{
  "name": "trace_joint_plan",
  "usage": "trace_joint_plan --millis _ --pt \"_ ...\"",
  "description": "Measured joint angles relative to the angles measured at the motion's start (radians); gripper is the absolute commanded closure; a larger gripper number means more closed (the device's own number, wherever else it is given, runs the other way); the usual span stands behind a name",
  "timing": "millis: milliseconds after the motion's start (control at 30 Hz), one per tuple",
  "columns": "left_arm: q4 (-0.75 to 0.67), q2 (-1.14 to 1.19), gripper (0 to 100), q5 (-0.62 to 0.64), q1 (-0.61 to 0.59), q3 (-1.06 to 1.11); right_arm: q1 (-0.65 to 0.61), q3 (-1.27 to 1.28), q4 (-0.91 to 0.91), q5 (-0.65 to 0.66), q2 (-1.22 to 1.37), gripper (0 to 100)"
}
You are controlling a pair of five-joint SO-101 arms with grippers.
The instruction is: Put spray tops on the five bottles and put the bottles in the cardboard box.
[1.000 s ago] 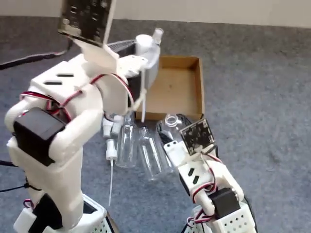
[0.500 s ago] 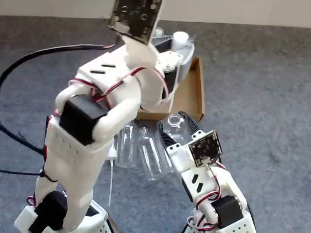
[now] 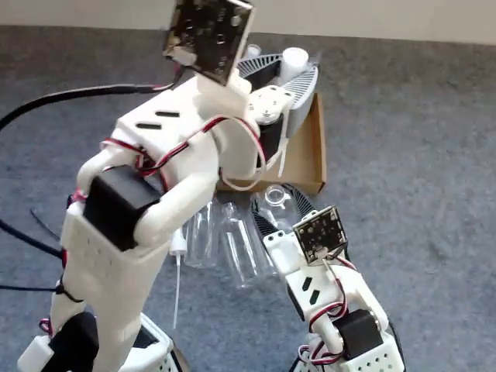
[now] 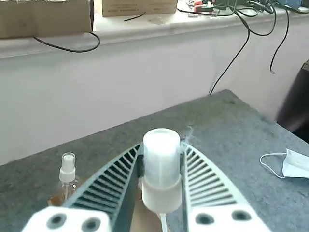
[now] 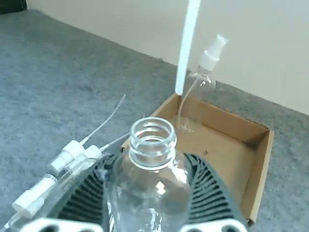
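Left claw point(image 4: 161, 153) grips a spray top point(image 4: 161, 169) above the cardboard box point(image 3: 307, 151). Right claw point(image 5: 152, 166) clamps an open bottle point(image 5: 152, 140) beside it. Grey carpet point(image 3: 411, 116), white wall point(image 4: 120, 82), cabled ledge point(image 4: 145, 26). The left arm has shifted slightly over the box.

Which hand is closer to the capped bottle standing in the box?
Left. The left hand, holding a spray top, hangs over the cardboard box right by the capped bottle; the right hand, gripping an open bottle, is outside the box's near wall.
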Motion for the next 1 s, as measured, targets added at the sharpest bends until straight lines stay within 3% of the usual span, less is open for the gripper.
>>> trace_joint_plan --millis 1000 --pt "-0.055 -0.147 99 0.002 0.005 0.431 0.000 0.000 0.002 0.000 0.000 99.5"
